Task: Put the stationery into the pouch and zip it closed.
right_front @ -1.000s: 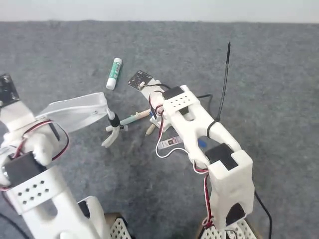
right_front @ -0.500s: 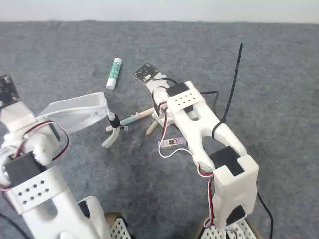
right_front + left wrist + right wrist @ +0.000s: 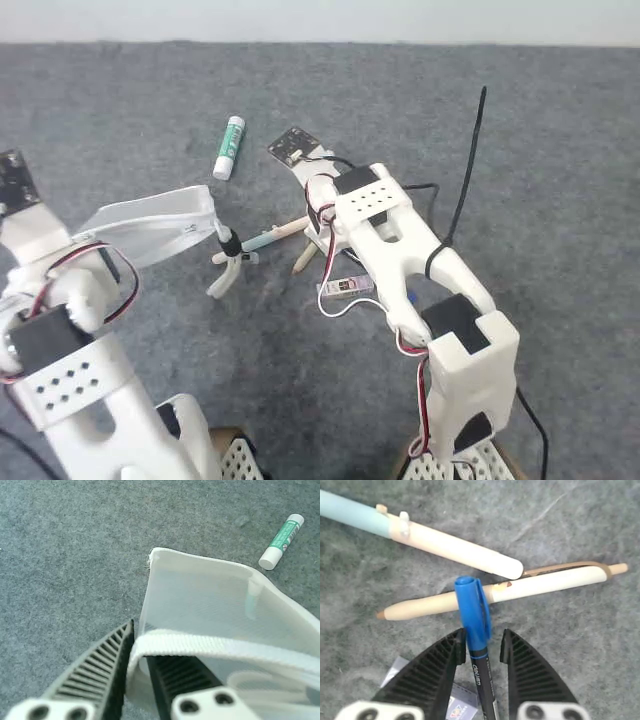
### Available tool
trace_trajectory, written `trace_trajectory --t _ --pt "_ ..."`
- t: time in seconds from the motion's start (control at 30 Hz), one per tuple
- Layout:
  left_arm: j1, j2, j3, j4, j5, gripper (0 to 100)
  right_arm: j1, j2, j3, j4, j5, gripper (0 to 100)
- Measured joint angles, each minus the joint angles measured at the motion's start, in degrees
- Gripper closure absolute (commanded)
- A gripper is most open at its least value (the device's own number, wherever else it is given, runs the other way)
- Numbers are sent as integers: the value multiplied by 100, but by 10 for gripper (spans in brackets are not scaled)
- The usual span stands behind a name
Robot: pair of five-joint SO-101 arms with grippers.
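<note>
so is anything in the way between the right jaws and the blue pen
Nothing visible does: the blue pen lies in the gap between the open right jaws. Its cap end rests across a beige pen, so that one may shift when the blue pen is lifted.

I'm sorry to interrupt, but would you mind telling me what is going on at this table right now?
The left gripper is pinching the rim of the white mesh pouch and holding it up. The right gripper is down over a blue pen, with its fingers open on either side and not yet closed. The pen's cap lies across one of two cream pens. A glue stick lies farther off.
</note>
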Motion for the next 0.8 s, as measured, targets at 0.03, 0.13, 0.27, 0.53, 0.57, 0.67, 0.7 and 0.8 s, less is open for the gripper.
trace_trajectory --t 0.03,0.13,0.27,0.53,0.57,0.67,0.7,0.8 --pt "0 0 0 0 0 990 -18 0 9 0 0 886" --pt "0 0 0 0 0 990 -141 0 26 0 0 887" --pt "0 0 0 0 0 990 -132 114 35 0 0 887" --pt "0 0 0 0 0 990 -149 202 35 0 0 935" --pt "0 0 0 0 0 990 -149 202 35 0 0 935" --pt "0 0 0 0 0 990 -149 202 35 0 0 939" --pt "0 0 0 0 0 990 -149 202 35 0 0 940" --pt "0 0 0 0 0 990 -149 202 35 0 0 983"
